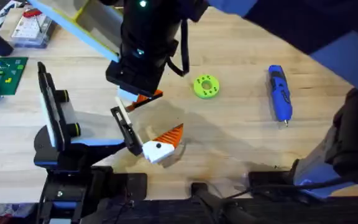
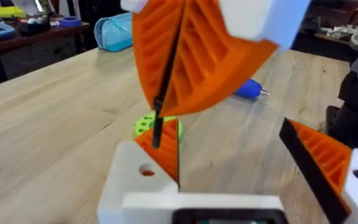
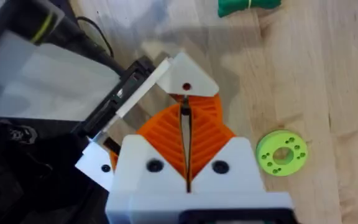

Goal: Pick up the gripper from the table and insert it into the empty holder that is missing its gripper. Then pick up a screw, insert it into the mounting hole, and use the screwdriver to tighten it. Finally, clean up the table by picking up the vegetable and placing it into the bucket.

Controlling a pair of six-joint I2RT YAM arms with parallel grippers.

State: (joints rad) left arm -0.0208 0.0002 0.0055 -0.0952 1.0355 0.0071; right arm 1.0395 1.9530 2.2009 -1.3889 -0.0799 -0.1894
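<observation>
The right gripper [image 1: 145, 96] is reaching across toward the left side of the table [image 1: 241, 143]. It is clenching a thin black screw between its fingertips and holding it above the white block at the far end of the holder [image 1: 123, 127]. The holder's near end is already carrying a matching white-and-orange finger [image 1: 161, 144]. The holder appears to be the left arm's own rail, so the left gripper [image 2: 229, 124] is standing spread wide, with nothing between its two sides. The seating step seems finished. The block is lying on the rail, and its mounting hole is showing open with no screw in it. To finish well, the right arm should be lowering the screw straight into the mounting hole. It should be keeping the screw in line with the hole, and letting go only once the screw is in it. The lime-green disc [image 1: 205, 87] is sitting just beyond, and the screwdriver [image 1: 279, 93] is lying well apart toward the right edge. A green vegetable [image 3: 244, 6] is waiting farther off.
</observation>
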